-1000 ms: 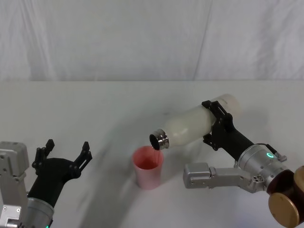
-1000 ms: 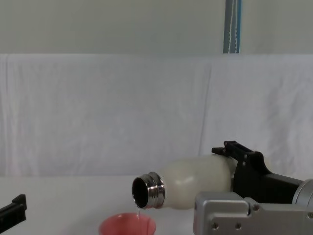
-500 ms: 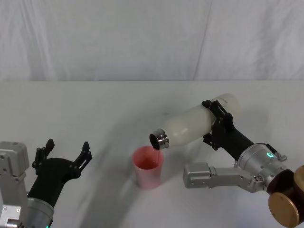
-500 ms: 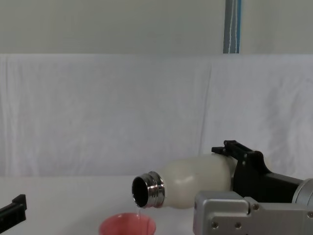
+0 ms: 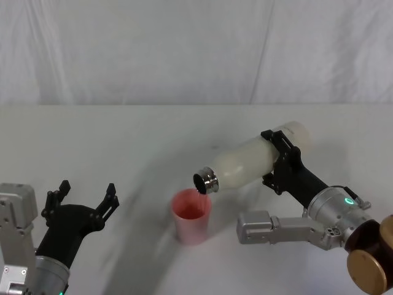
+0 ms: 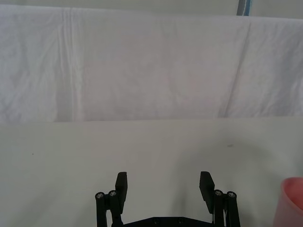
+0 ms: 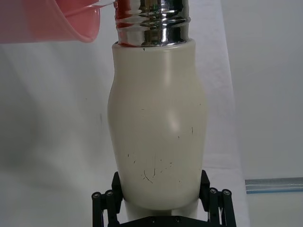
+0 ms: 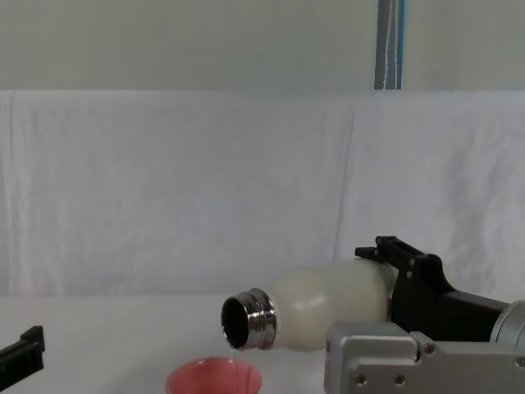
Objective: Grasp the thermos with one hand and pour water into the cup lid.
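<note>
While the right hand (image 5: 277, 161) clamps its black fingers (image 7: 204, 184) around the lower body of the thermos (image 5: 255, 161), the bottle lies tipped nearly flat above the table (image 5: 123, 141), its steel neck (image 5: 205, 180) pointing toward eight o'clock in the head view and dipping slightly downward. From the chest view the thermos (image 8: 328, 304) runs almost level, open mouth at the nine o'clock end, with the cup lid (image 8: 213, 378) sitting just below and a touch to the left of that mouth. A thin thread of water (image 8: 235, 359) drops from the lip of the neck into the pink cup. Looking down from the head camera, the cup lid (image 5: 191, 215) stands upright on the table directly under the neck, close to but not touching the steel rim. Seen along the right wrist, the cream body (image 7: 157, 132) fills the grip, a finger pressed on each side of the base, and the pink cup rim (image 7: 57, 23) sits beside the threaded neck. Off at about nine o'clock from the cup, the left hand (image 5: 85, 198) rests low near the table's near edge, its fingers (image 6: 121, 185) spread wide and holding nothing, well apart from both cup and bottle. A white cloth backdrop (image 5: 196, 49) hangs behind the table.
</note>
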`<state>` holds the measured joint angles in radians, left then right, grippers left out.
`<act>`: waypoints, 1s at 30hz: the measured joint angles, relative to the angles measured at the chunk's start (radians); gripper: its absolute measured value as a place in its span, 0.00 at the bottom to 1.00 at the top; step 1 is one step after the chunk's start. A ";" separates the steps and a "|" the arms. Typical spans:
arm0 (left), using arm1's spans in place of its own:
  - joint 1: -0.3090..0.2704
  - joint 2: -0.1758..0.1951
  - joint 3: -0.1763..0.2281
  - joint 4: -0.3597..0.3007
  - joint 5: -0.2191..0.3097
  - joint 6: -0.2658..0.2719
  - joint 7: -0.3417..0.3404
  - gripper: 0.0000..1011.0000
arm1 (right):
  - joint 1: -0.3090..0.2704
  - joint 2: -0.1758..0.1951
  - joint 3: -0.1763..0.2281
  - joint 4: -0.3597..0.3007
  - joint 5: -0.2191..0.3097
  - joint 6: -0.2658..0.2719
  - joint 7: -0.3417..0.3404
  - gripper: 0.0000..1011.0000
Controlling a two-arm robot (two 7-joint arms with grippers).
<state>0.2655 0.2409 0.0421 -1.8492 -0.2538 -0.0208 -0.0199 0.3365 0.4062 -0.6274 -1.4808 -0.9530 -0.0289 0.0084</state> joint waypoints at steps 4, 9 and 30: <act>0.000 0.000 0.000 0.000 0.000 0.000 0.000 0.99 | -0.001 0.000 0.000 0.000 0.000 0.000 0.000 0.94; 0.000 0.000 0.000 0.000 0.000 0.000 0.000 0.99 | -0.002 -0.001 0.001 0.000 0.005 -0.002 0.002 0.94; 0.000 0.000 0.000 0.000 0.000 0.000 0.000 0.99 | -0.017 -0.015 0.032 -0.009 0.088 -0.027 0.027 0.94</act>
<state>0.2655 0.2409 0.0421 -1.8492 -0.2538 -0.0208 -0.0199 0.3195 0.3910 -0.5953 -1.4900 -0.8647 -0.0557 0.0352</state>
